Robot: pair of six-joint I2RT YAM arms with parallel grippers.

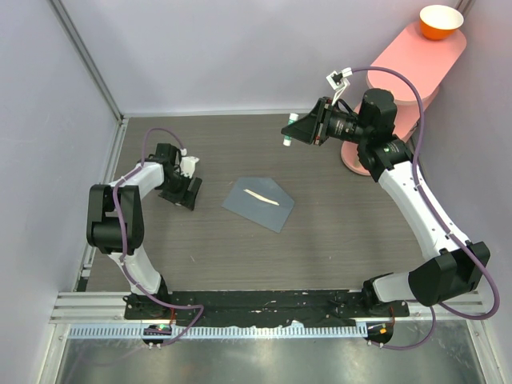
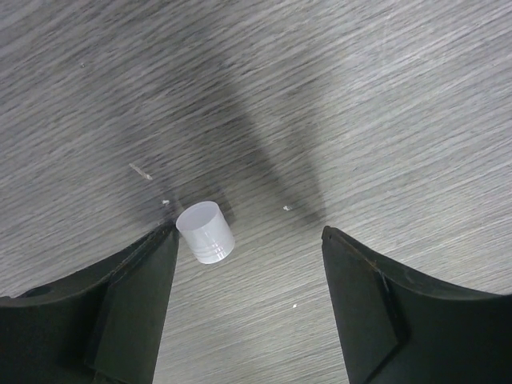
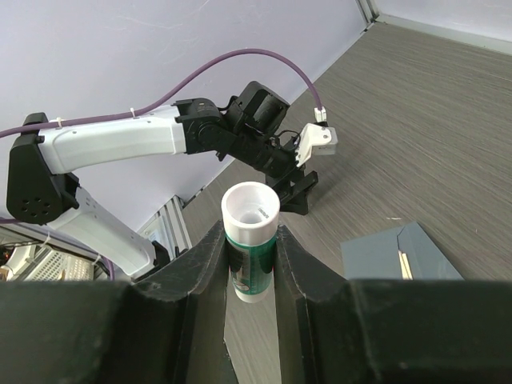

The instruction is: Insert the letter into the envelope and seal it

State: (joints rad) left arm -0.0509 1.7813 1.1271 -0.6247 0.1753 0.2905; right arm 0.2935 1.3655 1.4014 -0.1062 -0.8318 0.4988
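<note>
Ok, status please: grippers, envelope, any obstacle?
Left gripper open over white cap. Right gripper shut on uncapped glue stick. Envelope flat mid-table, pale streak on it; nothing around it.

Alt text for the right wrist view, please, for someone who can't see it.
The right gripper is shut on a glue stick with a green label and an open white top. Beyond it the left arm reaches down to the grey wood-grain table, and the blue-grey envelope lies flat at lower right.
</note>
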